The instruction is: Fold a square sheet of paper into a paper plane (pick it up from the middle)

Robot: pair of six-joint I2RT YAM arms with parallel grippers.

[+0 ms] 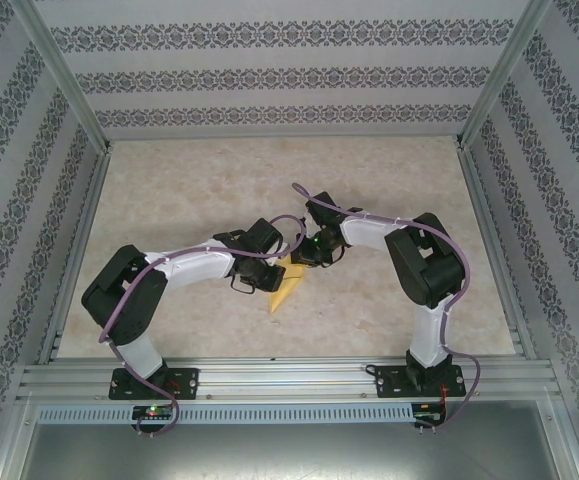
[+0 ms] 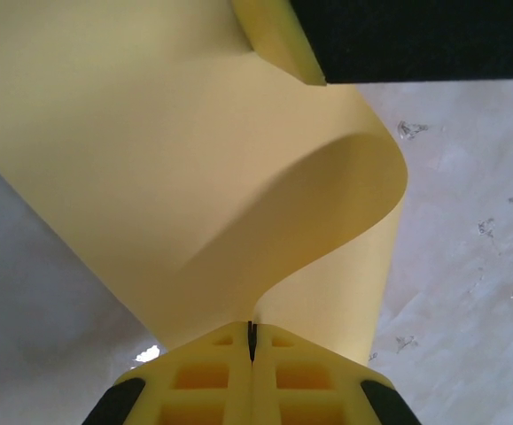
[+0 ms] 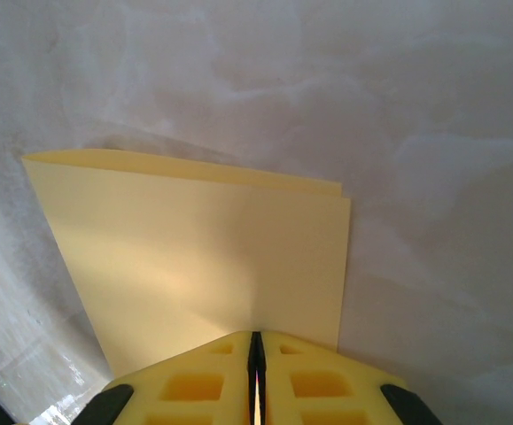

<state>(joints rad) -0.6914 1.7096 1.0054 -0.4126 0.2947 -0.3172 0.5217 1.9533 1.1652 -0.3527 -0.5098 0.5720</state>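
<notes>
The yellow-orange square sheet of paper [image 1: 287, 287] is held partly off the tabletop at mid-table, between the two arms. My left gripper [image 2: 252, 331] is shut on one edge of it, and from there the sheet [image 2: 176, 168] bows upward in a loose curve. My right gripper [image 3: 256, 338] is slightly open at another edge, where the paper [image 3: 203, 257] lies doubled, with two layers showing at its far edge. A yellow fingertip of the right gripper [image 2: 278, 35] is at the sheet at the top of the left wrist view. From above, the left gripper [image 1: 269, 265] and right gripper [image 1: 307, 255] sit close together.
The marbled beige tabletop [image 1: 169, 190] spreads around the arms. Patterned walls and aluminium posts [image 1: 69, 80] close it in on three sides, and a metal rail [image 1: 289, 378] runs along the near edge. Purple cables [image 1: 299, 215] loop over both arms.
</notes>
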